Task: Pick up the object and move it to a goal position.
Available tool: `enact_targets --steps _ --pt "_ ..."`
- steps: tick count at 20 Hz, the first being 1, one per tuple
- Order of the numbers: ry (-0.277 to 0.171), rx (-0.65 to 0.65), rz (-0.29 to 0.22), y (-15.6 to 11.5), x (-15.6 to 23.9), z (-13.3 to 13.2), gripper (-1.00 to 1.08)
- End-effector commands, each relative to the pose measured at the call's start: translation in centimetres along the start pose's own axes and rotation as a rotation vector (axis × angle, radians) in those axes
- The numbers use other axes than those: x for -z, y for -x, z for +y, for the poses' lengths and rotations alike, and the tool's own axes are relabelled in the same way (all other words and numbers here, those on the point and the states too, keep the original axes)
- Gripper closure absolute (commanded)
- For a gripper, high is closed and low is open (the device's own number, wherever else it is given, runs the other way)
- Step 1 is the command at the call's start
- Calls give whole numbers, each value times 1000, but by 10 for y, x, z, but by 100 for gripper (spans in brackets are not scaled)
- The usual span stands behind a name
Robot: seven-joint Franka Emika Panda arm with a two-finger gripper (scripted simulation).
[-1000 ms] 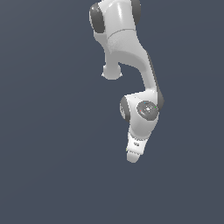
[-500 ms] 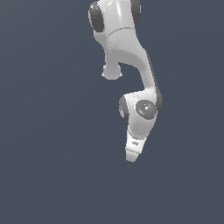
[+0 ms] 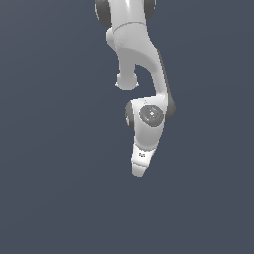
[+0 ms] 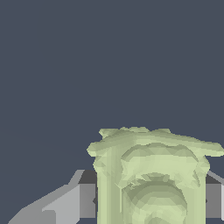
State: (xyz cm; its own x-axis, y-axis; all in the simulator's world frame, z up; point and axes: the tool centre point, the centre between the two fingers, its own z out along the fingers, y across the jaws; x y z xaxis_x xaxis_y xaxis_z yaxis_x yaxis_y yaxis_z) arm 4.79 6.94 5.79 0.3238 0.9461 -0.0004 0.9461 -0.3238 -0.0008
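Note:
In the wrist view the object (image 4: 151,175), a pale yellow-green blocky piece with rounded ridges, fills the space between my gripper's grey fingers (image 4: 86,200). My gripper (image 4: 150,202) is shut on it, one pad on each side. In the exterior view only the white arm and hand (image 3: 140,161) show, pointing down over the dark ground. The hand hides the fingers and the object there.
A flat, dark blue-grey ground (image 3: 54,188) surrounds the arm on all sides in both views. No other objects or edges show.
The hand and wrist have drifted a little toward the exterior view's left and slightly upward in that picture. The grip looks unchanged.

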Motion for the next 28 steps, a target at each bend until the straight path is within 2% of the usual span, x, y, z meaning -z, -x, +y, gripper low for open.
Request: enact_targets --steps 1,6,21,28 --pt "1 -1 0 20 6 -3 108" --pt "1 -2 -1 72 22 -11 108" --pt "1 -2 0 249 78 -35 108" --pt "1 -1 1 309 97 -41 108"
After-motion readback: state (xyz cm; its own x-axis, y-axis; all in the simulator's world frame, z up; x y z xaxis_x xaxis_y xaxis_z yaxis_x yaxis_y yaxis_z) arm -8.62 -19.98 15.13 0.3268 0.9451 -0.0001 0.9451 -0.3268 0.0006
